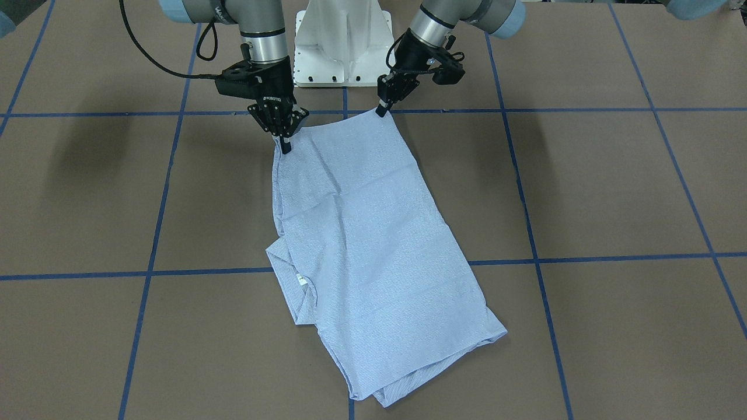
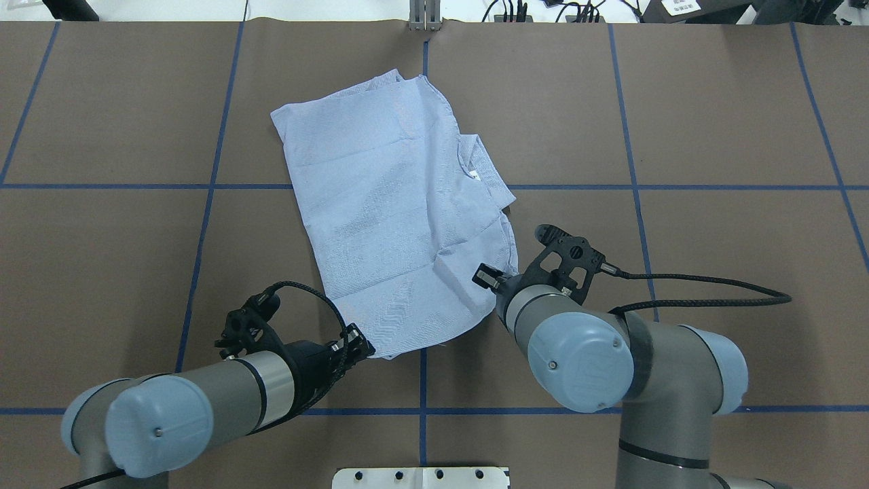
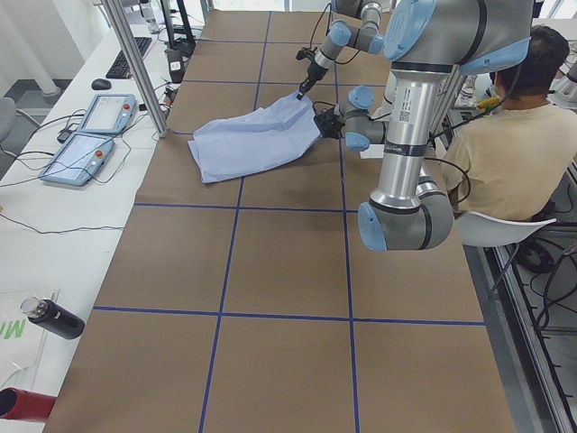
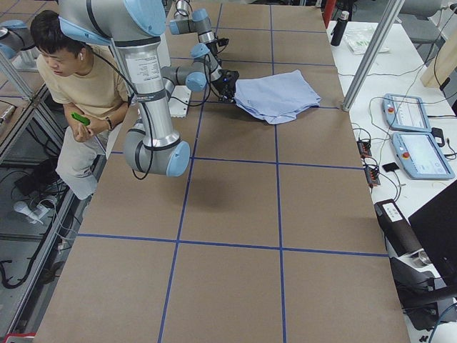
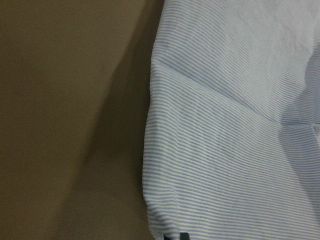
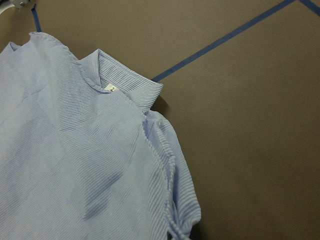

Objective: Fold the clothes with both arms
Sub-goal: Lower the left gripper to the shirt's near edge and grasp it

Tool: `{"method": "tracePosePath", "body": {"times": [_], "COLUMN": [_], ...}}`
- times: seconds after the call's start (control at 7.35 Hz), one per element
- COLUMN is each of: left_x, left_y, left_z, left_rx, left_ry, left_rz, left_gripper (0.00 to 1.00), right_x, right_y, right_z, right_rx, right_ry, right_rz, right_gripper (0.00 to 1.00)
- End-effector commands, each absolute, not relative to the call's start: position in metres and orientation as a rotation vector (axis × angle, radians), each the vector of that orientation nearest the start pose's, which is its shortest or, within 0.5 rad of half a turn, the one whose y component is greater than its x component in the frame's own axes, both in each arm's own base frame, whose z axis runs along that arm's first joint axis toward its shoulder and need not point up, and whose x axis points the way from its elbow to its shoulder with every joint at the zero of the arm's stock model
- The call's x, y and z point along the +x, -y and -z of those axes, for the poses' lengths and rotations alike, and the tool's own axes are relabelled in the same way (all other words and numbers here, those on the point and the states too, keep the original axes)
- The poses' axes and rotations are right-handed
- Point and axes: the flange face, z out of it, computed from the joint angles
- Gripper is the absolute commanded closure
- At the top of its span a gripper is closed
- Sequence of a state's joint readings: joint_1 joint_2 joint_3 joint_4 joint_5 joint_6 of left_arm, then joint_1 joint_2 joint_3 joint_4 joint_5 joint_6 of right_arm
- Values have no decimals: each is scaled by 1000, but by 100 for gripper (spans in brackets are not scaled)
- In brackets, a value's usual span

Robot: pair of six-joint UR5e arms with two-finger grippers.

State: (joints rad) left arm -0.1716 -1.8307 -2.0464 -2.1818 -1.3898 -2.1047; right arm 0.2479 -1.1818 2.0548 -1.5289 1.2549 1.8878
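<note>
The light blue-and-white pinstriped shirt [image 1: 362, 245] lies folded into a long panel on the brown table, its collar with a small tag [image 6: 112, 87] poking out along one side. Both arms hold the end nearest the robot base. My left gripper [image 1: 382, 109] is shut on one corner of that end, and my right gripper [image 1: 285, 144] is shut on the other. From overhead, the shirt [image 2: 387, 204] runs away from the left gripper [image 2: 366, 350] and right gripper [image 2: 490, 280]. The left wrist view shows only striped cloth [image 5: 235, 125] and table.
The white pedestal base [image 1: 343, 46] stands just behind the grippers. Blue tape lines [image 1: 525, 259] grid the table. A seated person [image 3: 505, 144] is behind the robot. Two control tablets [image 3: 86, 135] and a metal post [image 3: 135, 63] line the far table edge.
</note>
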Motion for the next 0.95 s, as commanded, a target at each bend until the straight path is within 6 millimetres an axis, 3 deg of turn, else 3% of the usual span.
{"method": "tracePosePath", "body": {"times": [0.0,0.14,0.27,0.41,0.54,0.68,0.82], "left_x": [418,392,373,367,363,372,384], "left_y": [222,215,213,224,245,273,310], "left_z": [-199,-177,-162,-163,-169,-187,-194], "left_rx": [-139,-164,-180,-158,-75,0,86], "left_ry": [-1457,-1466,-1450,-1426,-1405,-1339,-1276], "left_rz": [657,637,624,625,613,630,641], "left_gripper": [100,100,100,100,100,100,100], "right_x": [-472,-453,-425,-417,-428,-458,-478], "right_y": [242,214,205,206,211,238,272], "right_z": [-217,-192,-176,-170,-169,-163,-155], "right_rx": [250,232,225,226,233,271,302], "right_ry": [989,992,994,1002,990,956,934], "right_rz": [-615,-595,-586,-588,-594,-626,-672], "right_gripper": [100,100,100,100,100,100,100]}}
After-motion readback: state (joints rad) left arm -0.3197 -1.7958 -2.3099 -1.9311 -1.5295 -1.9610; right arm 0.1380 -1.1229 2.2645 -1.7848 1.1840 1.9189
